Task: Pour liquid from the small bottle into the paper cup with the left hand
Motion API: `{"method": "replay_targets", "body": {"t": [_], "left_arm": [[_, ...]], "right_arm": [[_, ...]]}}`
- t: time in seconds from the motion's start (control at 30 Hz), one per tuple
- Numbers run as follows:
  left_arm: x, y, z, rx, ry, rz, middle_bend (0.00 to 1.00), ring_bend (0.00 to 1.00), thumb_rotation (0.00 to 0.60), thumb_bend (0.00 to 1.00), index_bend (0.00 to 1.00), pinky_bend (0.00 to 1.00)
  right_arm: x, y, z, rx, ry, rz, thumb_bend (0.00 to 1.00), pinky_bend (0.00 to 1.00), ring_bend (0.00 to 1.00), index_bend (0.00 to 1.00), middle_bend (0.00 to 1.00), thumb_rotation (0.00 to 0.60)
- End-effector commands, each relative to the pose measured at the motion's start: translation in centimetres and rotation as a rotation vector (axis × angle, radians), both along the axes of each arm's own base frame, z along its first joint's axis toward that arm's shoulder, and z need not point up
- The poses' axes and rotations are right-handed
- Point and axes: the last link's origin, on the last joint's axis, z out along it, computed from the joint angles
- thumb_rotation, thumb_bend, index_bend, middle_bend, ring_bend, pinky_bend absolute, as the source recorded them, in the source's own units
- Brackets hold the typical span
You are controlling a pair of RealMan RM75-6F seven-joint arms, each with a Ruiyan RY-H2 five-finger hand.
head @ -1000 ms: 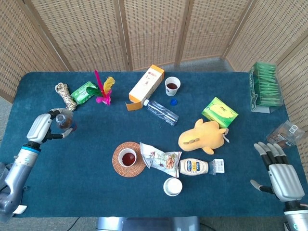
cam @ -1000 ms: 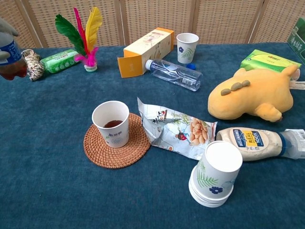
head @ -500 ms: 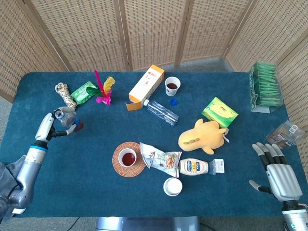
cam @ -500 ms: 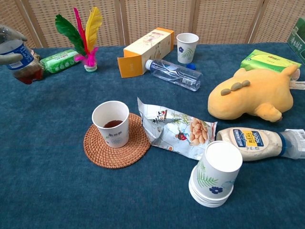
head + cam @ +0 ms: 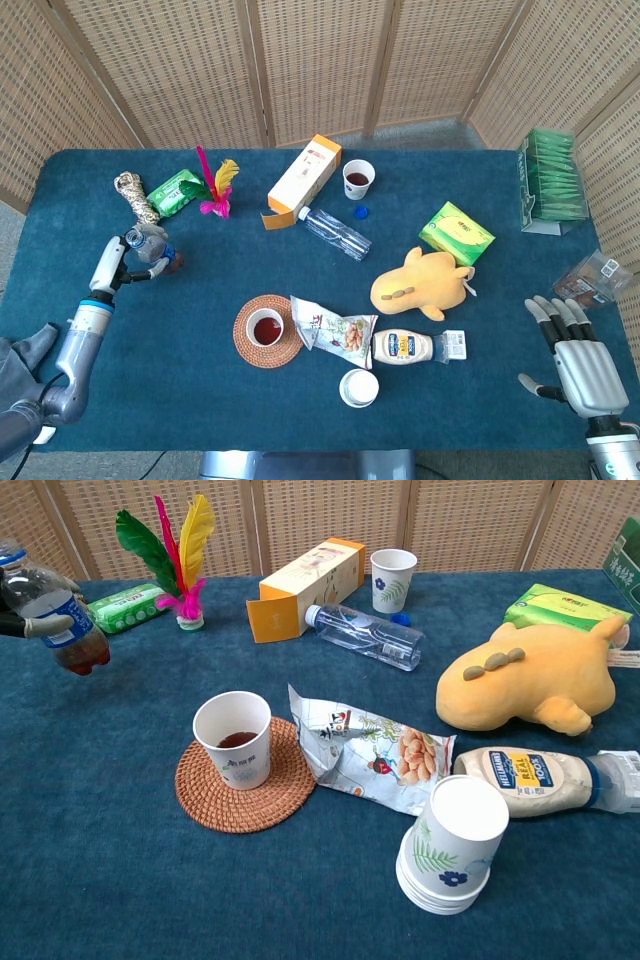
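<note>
Above blue table [image 5: 180, 380], small bottle [image 5: 52, 609] tilted, neck up-left, in left hand [image 5: 125, 262].

Head overhead; chest low, nearer; both show table [image 5: 200, 420].

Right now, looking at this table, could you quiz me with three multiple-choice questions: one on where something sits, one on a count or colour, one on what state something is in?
1. Where does the white paper cup with dark liquid nearest the robot stand?
A. on the round woven rattan coaster
B. on the yellow plush toy
C. inside the orange carton

2. How many white paper cups hold dark liquid?
A. none
B. two
C. four

3. What is the left hand doing?
A. resting flat on the table
B. gripping the small clear bottle with the blue label, tilted
C. pinching the feathers

Answers: 1 A, the cup sits centred on the coaster in both views. 2 B, this one and the far cup by the carton show liquid from above. 3 B, its fingers wrap the leaning bottle.
</note>
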Motion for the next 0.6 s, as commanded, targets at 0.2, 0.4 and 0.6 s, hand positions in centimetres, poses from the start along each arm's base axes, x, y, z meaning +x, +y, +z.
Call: {"method": "replay_targets", "body": {"t": [0.2,0.4,0.6], "left_arm": [[-0.1,1.3,-1.5,-0.02,0.01,0.008,0.37,0.23,0.6,0.47,0.54,0.36],[-0.2,1.5,-2.4,-0.042,0.028,0.002,0.35,0.22,0.6,0.47,0.54,0.36],[0.0,1.6,-3.3,-0.056,0.033,-0.007,0.34,0.21,0.6,0.47,0.54,0.36]], "right_arm": [[-0.1,-0.1,-0.1,0.001,0.004,-0.006,0.0,0.0,0.0,0.0,0.0,0.6],[-0.2,-0.3,-0.2,0.004,0.005,-0.011,0.0,0.0,0.0,0.0,0.0,0.6],[-0.2,-0.3,-0.1,0.004,-0.001,-0.012,0.0,0.0,0.0,0.0,0.0,0.6]]}}
